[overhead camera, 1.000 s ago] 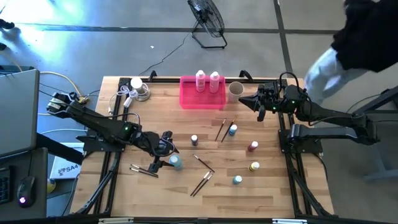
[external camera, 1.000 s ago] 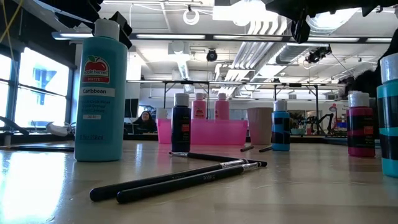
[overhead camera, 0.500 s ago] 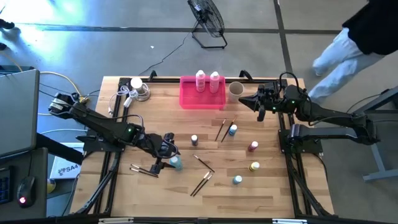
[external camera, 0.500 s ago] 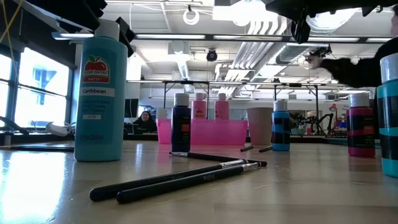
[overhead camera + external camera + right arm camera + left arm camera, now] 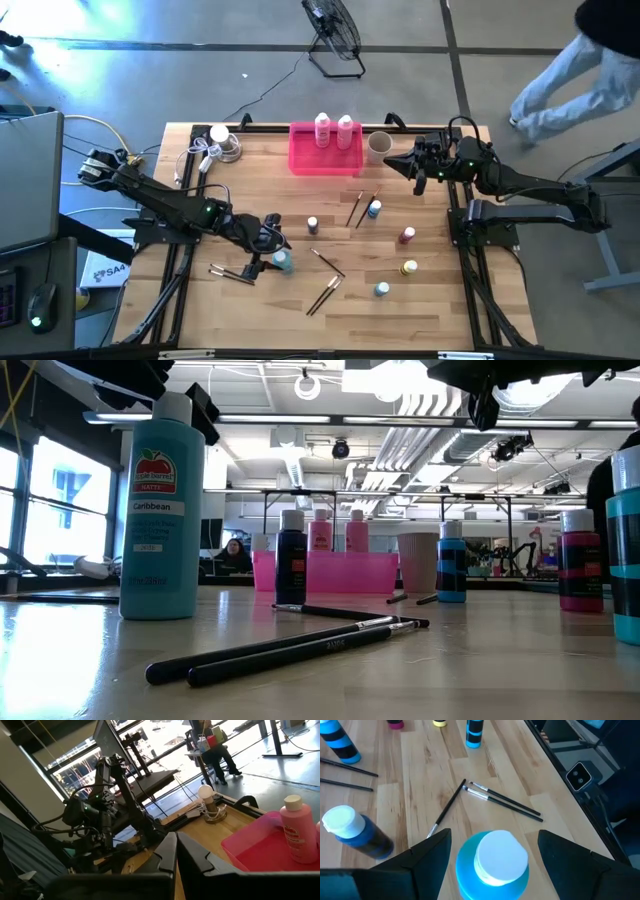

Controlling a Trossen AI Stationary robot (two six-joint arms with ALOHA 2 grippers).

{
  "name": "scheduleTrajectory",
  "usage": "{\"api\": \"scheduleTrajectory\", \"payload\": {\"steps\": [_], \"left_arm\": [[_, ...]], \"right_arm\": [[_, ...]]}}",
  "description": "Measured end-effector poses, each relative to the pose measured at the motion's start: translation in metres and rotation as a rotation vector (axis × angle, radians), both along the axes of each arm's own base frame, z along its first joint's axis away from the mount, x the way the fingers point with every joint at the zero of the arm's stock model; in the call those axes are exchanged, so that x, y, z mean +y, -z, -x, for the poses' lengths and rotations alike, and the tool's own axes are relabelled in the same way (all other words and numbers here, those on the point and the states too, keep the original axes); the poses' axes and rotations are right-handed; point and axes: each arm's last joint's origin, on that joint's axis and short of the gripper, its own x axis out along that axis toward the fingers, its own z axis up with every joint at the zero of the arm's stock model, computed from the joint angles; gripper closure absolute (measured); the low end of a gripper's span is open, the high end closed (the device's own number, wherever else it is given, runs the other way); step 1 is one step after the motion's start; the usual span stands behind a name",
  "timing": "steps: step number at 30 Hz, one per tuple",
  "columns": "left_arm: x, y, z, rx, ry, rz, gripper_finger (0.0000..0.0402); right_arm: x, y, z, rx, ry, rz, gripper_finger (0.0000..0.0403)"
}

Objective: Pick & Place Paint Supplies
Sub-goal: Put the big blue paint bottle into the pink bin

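While the right hand (image 5: pixel 402 160) waited pinched shut near the pale cup (image 5: pixel 378 146), the left hand (image 5: pixel 490 852) hung spread wide over the teal bottle (image 5: pixel 492 862), one finger on each side of its white cap and neither yet gripping. The bottle stood upright on the wooden desk (image 5: pixel 440 300), well apart from the pink tray (image 5: pixel 305 158). This looked like the grasping step; next the fingers would need to close squarely. Brushes (image 5: pixel 325 293) lay scattered nearby; beyond the desk stretched an open workshop.

Overhead and table-level views both take in the pink tray (image 5: pixel 325 155).
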Motion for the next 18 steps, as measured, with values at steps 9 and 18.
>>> {"api": "scheduleTrajectory", "payload": {"steps": [9,18], "left_arm": [[-0.0003,0.0000,0.0001,0.001,0.008,0.005,0.0134],[-0.0004,-0.0001,0.0001,0.002,0.013,0.008,0.0214]], "right_arm": [[0.0000,0.0017,0.0000,0.016,0.000,-0.005,0.0398],[0.0000,0.0017,0.0000,0.016,0.000,-0.005,0.0398]]}}
